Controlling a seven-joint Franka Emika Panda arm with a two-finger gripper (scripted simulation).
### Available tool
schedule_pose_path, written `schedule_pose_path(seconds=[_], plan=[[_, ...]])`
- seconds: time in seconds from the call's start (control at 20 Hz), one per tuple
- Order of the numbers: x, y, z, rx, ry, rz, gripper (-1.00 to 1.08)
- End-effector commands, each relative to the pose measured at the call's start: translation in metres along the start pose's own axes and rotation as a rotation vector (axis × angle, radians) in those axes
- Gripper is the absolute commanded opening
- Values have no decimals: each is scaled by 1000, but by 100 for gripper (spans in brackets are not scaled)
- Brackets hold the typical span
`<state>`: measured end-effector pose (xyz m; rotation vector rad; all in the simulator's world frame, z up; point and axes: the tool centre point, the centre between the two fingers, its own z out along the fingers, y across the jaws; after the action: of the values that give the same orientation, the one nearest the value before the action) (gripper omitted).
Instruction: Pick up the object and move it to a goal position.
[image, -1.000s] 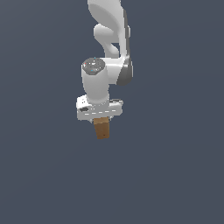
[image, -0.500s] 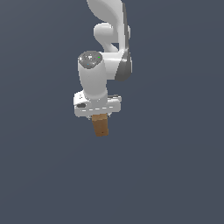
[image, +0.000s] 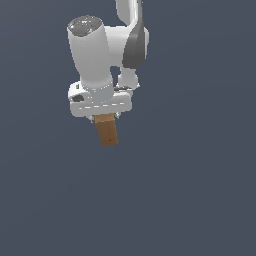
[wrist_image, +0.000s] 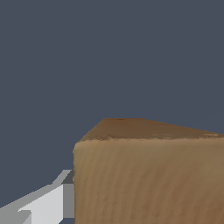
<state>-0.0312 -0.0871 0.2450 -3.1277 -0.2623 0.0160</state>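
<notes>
The object (image: 106, 130), a small tan-brown wooden block that is taller than wide, hangs in the air below the white hand of my arm, slightly tilted. My gripper (image: 105, 118) is shut on its upper end, and the hand mostly hides the fingers in the exterior view. In the wrist view the block (wrist_image: 148, 175) fills the near corner, very close to the camera. One light grey finger (wrist_image: 48, 203) lies against its side. A tiny dark dot shows low on the block's front face in the exterior view.
The white arm (image: 92, 50) with its dark grey joint cover (image: 134, 47) reaches down from the top of the exterior view. Around it there is only a plain dark blue-grey background.
The arm has carried the block up and a little toward the exterior view's left. The wrist has tilted and now looks larger in the picture. The grip on the block is unchanged.
</notes>
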Motion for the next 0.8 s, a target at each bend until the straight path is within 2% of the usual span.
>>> schedule_pose_path(seconds=[0.0, 0.35, 0.75], plan=[[-3, 8, -32, -3, 10, 0, -100], [-13, 28, -99, -3, 10, 0, -100], [-17, 41, -141, -3, 10, 0, -100]])
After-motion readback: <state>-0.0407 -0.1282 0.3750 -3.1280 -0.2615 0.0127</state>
